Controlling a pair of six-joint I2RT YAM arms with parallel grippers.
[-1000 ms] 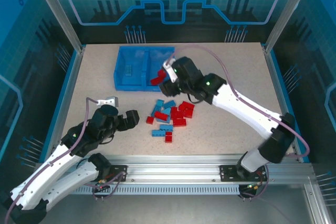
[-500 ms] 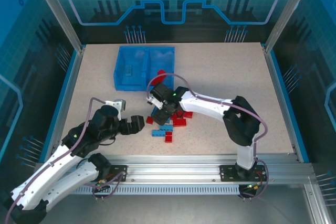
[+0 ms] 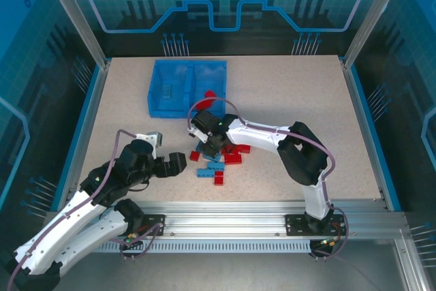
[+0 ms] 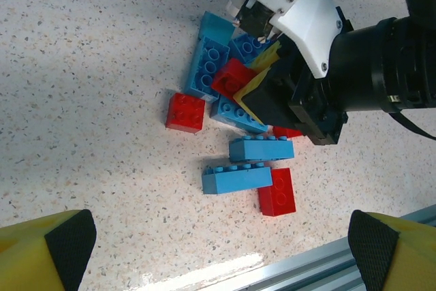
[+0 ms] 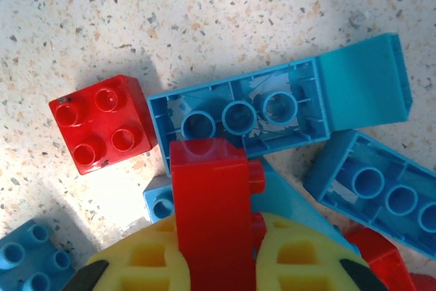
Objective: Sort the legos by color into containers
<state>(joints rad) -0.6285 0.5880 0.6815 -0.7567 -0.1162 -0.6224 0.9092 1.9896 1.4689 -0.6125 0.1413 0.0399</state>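
Legos point(image 3: 221, 155) are mostly lying loose on the table point(image 3: 286, 100), heaped in a mixed red and light blue pile on the near side of the bin point(image 3: 158, 108), just off its right compartment point(image 3: 210, 81). We are counting very little as sorted: one light blue brick point(image 3: 165, 90) is sitting in the left compartment point(image 3: 170, 80) of the bin, and something red point(image 3: 210, 94) is showing in the right compartment, so the colour split appears set, blue left and red right. Roughly a dozen bricks are waiting outside the bin. The right gripper point(image 3: 208, 142) is working at the bin-side edge of the pile, its yellow pads point(image 5: 146, 260) pressing in on a red brick point(image 5: 211, 195) standing on edge between them; we are reading that as a firm pinch, with the brick not yet lifted clear of its neighbours. An upturned blue brick point(image 5: 242, 117) is lying just beside it, touching or nearly so, and a small red square brick point(image 4: 185, 112) is lying apart on the left side of the pile. The left gripper point(image 3: 174, 163) is hovering well above the table on the near side of the bin, farther from it than the pile, with its fingers point(image 4: 68, 233) spread wide and holding nothing. We are judging the job as barely begun: nearly every brick of both colours is waiting to be carried over.
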